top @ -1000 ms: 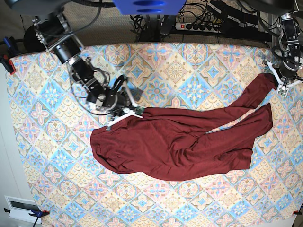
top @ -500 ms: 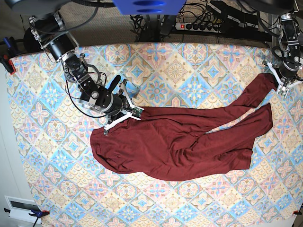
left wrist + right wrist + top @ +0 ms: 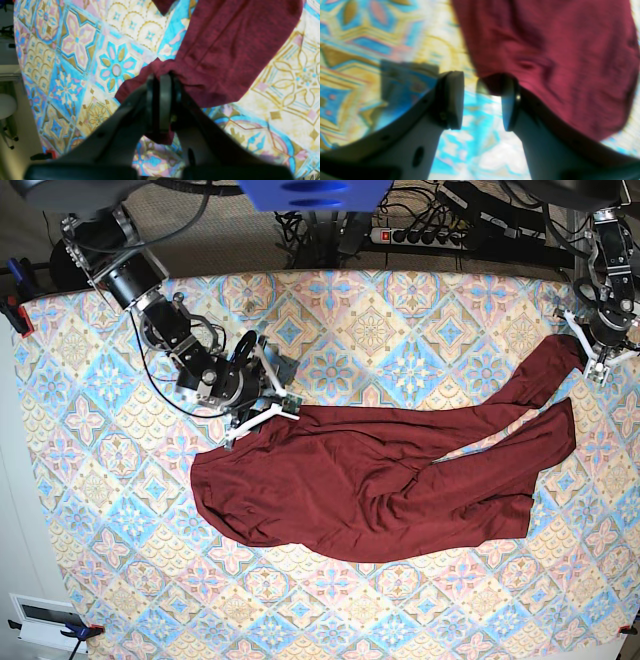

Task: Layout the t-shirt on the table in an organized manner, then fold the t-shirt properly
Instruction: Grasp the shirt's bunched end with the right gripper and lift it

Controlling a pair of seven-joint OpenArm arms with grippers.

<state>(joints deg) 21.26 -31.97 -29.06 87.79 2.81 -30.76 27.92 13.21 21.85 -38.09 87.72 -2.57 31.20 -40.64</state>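
Your right gripper (image 3: 481, 102) has its jaws parted with bare patterned cloth showing between them; one fingertip (image 3: 510, 100) sits just under the edge of the dark maroon knit long-sleeved t-shirt (image 3: 380, 480), holding nothing. Your left gripper (image 3: 162, 100) is clamped tight on a bunched sleeve end of that shirt. From there the garment spreads rumpled between the two grippers, across the table covered in pastel blue, pink and cream diamond tiles (image 3: 400, 310).

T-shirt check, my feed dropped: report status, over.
Left gripper shut on a sleeve end. Right gripper open, nothing between its jaws. T-shirt rumpled, unfolded on the table. Nothing in the way.
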